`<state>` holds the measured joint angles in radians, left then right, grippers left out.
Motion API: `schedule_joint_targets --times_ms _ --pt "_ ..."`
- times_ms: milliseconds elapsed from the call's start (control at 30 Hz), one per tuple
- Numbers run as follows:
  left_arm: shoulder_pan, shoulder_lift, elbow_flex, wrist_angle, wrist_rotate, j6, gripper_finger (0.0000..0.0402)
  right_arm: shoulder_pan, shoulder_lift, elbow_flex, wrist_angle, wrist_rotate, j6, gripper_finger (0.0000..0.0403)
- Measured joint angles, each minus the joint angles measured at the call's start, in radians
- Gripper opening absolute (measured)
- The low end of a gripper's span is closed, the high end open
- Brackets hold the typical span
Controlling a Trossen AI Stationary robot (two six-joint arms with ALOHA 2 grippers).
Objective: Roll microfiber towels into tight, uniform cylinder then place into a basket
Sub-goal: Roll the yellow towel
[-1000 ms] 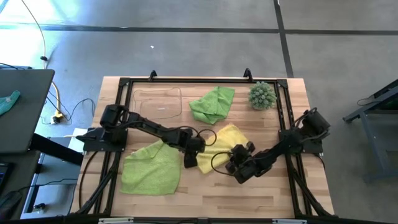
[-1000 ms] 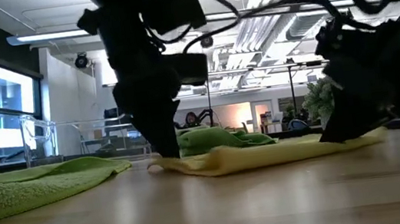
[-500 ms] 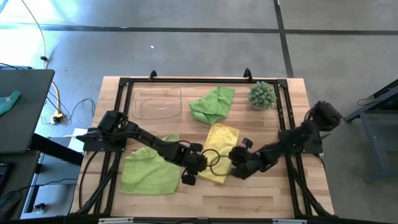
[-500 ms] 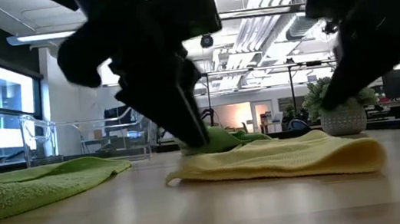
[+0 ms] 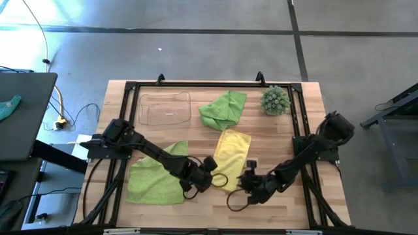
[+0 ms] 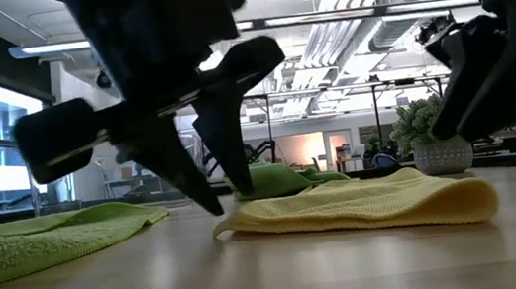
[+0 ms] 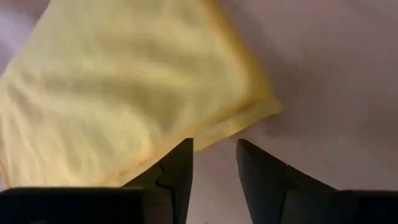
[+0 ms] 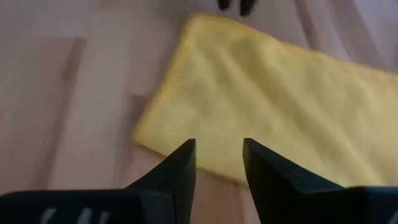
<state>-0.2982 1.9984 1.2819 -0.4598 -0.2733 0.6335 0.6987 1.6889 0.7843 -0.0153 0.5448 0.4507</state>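
The yellow towel (image 5: 233,153) lies as a narrow folded strip on the table's middle, running from far to near. My left gripper (image 5: 210,166) stands open at the strip's near left corner (image 7: 267,109), with its fingertips just over the table. My right gripper (image 5: 248,180) hangs open above the strip's near right corner (image 8: 146,134), clear of the cloth. A lime green towel (image 5: 157,175) lies spread flat at the near left. Another green towel (image 5: 223,109) lies crumpled at the far middle. The clear basket (image 5: 166,108) stands at the far left.
A spiky green ball plant (image 5: 275,100) in a pot stands at the far right. A black frame rail (image 5: 196,83) runs around the tabletop. Bare wood lies along the near edge in front of both grippers.
The yellow towel has gone from a wider spread to a narrow folded strip and now lies still. Both grippers have let go of it and drawn toward the table's near edge. Each wrist has rolled, and my right gripper has risen clear of the cloth.
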Motion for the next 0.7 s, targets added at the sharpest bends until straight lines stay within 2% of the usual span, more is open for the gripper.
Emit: schedule_joint_targets --times_ms 167,300,567,700 --pt "-0.026 0.012 0.000 0.010 0.000 0.118 0.0123 -0.004 0.053 0.000 0.105 -0.012 -0.132 0.0174" --pt "-0.033 0.013 0.000 0.045 -0.007 0.156 0.0134 0.006 0.059 0.000 0.163 -0.043 -0.167 0.0192" --pt "-0.032 0.045 0.003 0.076 0.019 0.217 0.0140 0.055 0.066 0.058 0.142 -0.043 -0.251 0.0186" --pt "-0.042 0.067 0.002 0.100 -0.014 0.240 0.0140 0.073 0.074 0.095 0.050 -0.044 -0.242 0.0177"
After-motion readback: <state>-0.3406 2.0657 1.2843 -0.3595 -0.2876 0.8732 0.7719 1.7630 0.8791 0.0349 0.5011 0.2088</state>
